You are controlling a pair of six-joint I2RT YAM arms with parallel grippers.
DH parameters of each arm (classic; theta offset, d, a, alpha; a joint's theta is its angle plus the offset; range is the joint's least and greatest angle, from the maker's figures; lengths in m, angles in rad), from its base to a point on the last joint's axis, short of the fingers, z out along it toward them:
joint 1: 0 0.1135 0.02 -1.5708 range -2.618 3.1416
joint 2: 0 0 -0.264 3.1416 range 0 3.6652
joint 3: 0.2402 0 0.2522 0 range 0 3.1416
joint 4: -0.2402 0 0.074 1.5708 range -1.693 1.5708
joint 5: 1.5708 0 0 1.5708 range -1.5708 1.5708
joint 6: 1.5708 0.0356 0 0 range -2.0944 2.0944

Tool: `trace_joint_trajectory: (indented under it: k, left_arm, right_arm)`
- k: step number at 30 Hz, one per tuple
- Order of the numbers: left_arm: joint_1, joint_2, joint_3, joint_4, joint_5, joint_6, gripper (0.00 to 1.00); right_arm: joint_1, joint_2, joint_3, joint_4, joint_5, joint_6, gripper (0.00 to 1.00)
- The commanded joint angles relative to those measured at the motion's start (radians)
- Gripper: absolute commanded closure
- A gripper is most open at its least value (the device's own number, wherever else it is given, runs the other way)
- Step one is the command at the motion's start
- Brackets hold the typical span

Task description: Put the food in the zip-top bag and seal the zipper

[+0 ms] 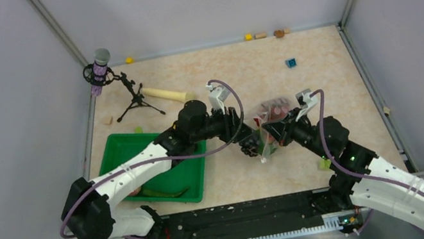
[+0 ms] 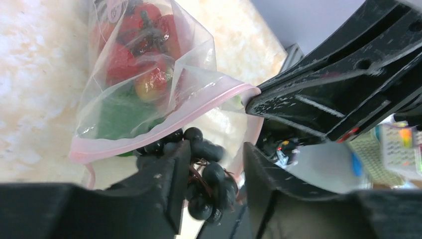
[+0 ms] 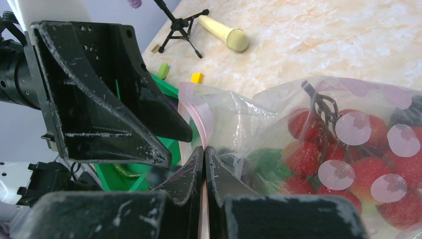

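The clear zip-top bag [image 1: 272, 122] is held up off the table between the two arms. My right gripper [image 3: 204, 149] is shut on its pink zipper [image 3: 191, 107] edge. Inside the bag lie red strawberries [image 3: 303, 154], green bok choy [image 2: 119, 114] and a peach [image 2: 152, 82]. My left gripper [image 2: 214, 149] is at the bag's open mouth, just below the zipper [image 2: 149, 137]. It is partly open at a cluster of dark berries [image 2: 214, 174]. In the top view the left gripper [image 1: 251, 145] meets the right gripper [image 1: 267, 133] at the bag.
A green tray [image 1: 117, 148] sits at the near left with a long dark green item [image 1: 163, 192] in it. A yellow microphone [image 1: 165, 93] and a microphone tripod [image 1: 134, 100] stand behind it. A blue block [image 1: 291, 62] and small yellow blocks [image 1: 129, 60] lie farther back.
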Motion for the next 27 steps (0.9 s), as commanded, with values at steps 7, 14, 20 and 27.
trace_joint_trajectory:
  k: [7,14,20,27]
  left_arm:
    - [-0.042,-0.021,0.055,-0.073,-0.128,0.043,0.2]
    - [-0.051,-0.083,0.035,-0.143,-0.195,0.037,0.15]
    - [-0.052,-0.214,-0.045,-0.201,-0.311,0.016,0.15]
    - [-0.052,-0.293,-0.15,-0.254,-0.543,-0.054,0.18]
  right_arm:
    - [-0.006,-0.001,0.01,0.035,0.017,-0.019,1.0]
    - [-0.006,-0.005,0.009,0.029,0.024,-0.019,1.0]
    - [-0.006,-0.006,0.011,0.025,0.024,-0.018,1.0]
    - [-0.006,-0.007,0.011,0.025,0.022,-0.02,1.0]
